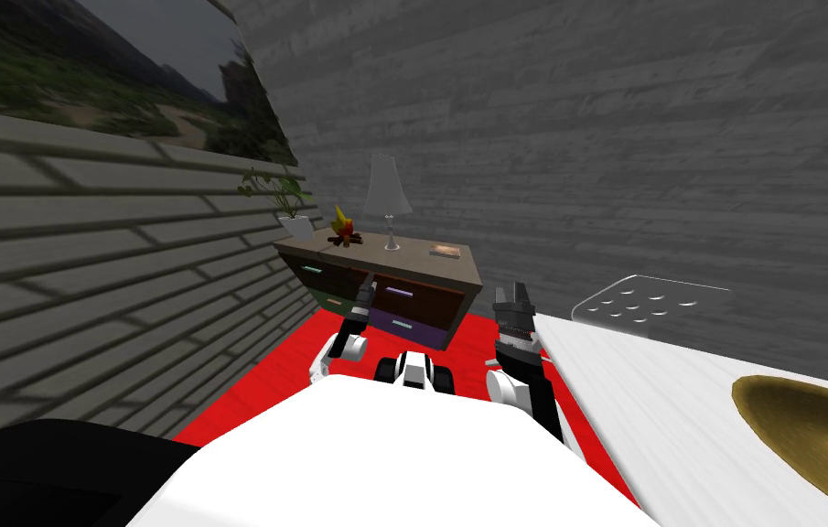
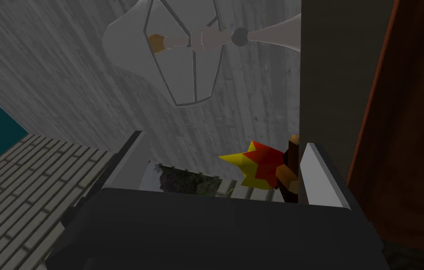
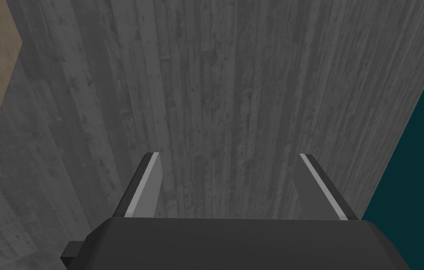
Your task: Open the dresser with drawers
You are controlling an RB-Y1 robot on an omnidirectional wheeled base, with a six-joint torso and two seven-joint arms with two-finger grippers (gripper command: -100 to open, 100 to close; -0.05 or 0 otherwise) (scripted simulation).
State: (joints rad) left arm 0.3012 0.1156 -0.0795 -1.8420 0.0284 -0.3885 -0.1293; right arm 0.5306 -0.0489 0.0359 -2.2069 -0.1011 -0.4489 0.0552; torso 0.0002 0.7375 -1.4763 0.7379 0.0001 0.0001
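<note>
Dresser edge lies just beside the spread left end effector; right end effector spread too.

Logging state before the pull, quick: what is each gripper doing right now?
Left gripper: open, holding nothing, close to the dresser front.
Right gripper: open, holding nothing.

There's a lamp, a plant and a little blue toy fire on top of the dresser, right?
Almost. The toy fire is yellow and red, not blue; the left wrist view shows its colours close up. The rest is right: it sits with the lamp and the plant on top of the dresser.
</note>
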